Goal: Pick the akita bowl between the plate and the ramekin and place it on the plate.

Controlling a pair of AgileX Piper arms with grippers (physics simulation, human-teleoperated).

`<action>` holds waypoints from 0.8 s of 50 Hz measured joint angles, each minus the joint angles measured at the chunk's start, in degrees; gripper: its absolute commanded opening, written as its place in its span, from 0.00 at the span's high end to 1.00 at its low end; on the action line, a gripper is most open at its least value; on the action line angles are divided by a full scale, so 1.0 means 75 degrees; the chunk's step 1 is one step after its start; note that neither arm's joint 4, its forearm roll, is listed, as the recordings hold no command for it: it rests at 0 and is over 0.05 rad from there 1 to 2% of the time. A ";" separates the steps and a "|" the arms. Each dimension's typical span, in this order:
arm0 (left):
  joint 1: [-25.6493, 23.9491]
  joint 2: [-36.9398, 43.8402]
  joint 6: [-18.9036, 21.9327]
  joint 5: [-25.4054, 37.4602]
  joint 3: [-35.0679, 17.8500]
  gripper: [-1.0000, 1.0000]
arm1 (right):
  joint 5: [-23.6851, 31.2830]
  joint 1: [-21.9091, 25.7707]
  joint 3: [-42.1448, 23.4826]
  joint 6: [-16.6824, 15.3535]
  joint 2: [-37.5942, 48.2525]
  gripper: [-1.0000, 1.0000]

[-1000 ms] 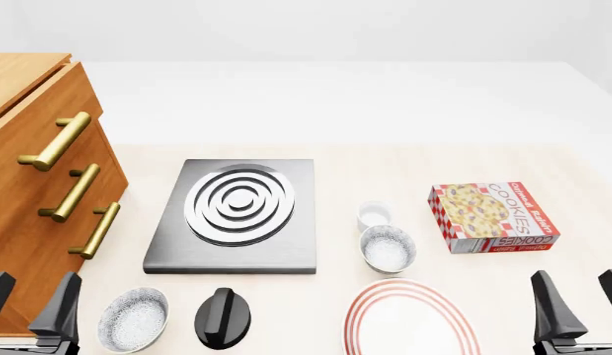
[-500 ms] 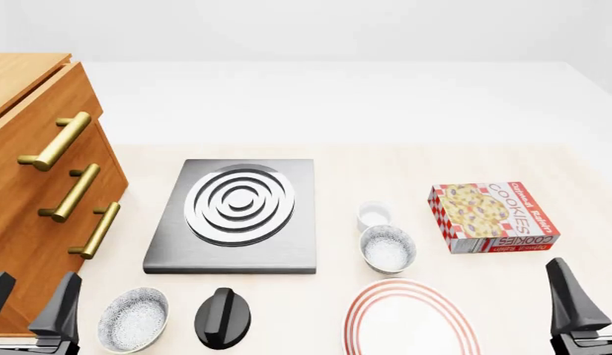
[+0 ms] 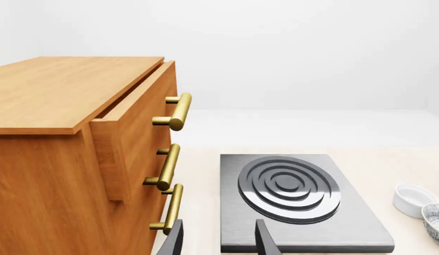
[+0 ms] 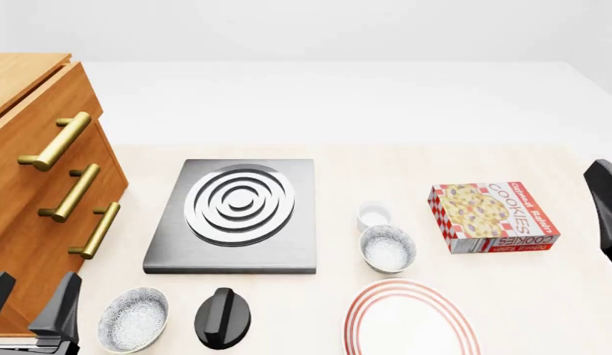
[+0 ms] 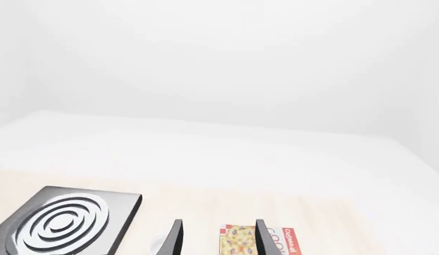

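I'm raising my right arm: right gripper (image 5: pixel 216 238) has its jaws spread and empty; next I lower onto the bowl (image 4: pixel 388 248) beside the plate (image 4: pixel 412 322).

A wooden drawer cabinet (image 4: pixel 34 170) with 3 brass handles (image 4: pixel 56 140) stood at the table's left edge. Right next to it sat a grey stove burner plate (image 4: pixel 237 214) with concentric silver rings, and near its front edge lay a black knob (image 4: pixel 223 317). A second speckled bowl (image 4: pixel 133 319) sat just left of that knob. Over on the right, a cookies box (image 4: pixel 493 217) lay flat on the light wood table (image 4: pixel 503 296).
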 measured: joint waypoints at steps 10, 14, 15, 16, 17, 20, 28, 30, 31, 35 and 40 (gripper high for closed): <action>0.0000 0.0000 0.0000 0.0000 0.0000 0.00 | 0.0939 0.0121 -0.1784 0.0040 0.1233 0.00; 0.0000 0.0000 0.0000 0.0000 0.0000 0.00 | 0.1368 0.0149 -0.2518 0.0069 0.1724 0.00; 0.0000 0.0000 0.0000 0.0000 0.0000 0.00 | 0.1481 0.0165 -0.2702 0.0096 0.1852 0.00; 0.0000 0.0000 0.0000 0.0000 0.0000 0.00 | 0.1591 0.0173 -0.2879 0.0123 0.1980 0.00; 0.0000 0.0000 0.0000 0.0000 0.0000 0.00 | 0.1714 0.0193 -0.3067 0.0158 0.2125 0.00; 0.0000 0.0000 0.0000 0.0000 0.0000 0.00 | 0.2064 0.0234 -0.3593 0.0259 0.2559 0.00; 0.0000 0.0000 0.0000 0.0000 0.0000 0.00 | 0.2806 0.0389 -0.4632 0.0516 0.3562 0.00; 0.0000 0.0000 0.0000 0.0000 0.0000 0.00 | 0.2984 0.0428 -0.4834 0.0557 0.3762 0.00; 0.0000 0.0000 0.0000 0.0000 0.0000 0.00 | 0.3075 0.0442 -0.4931 0.0566 0.3852 0.00; 0.0000 0.0000 0.0000 0.0000 0.0000 0.00 | 0.3455 0.0524 -0.5300 0.0606 0.4186 0.00; 0.0000 0.0000 0.0000 0.0000 0.0000 0.00 | 0.3963 0.0690 -0.5766 0.0761 0.4639 0.00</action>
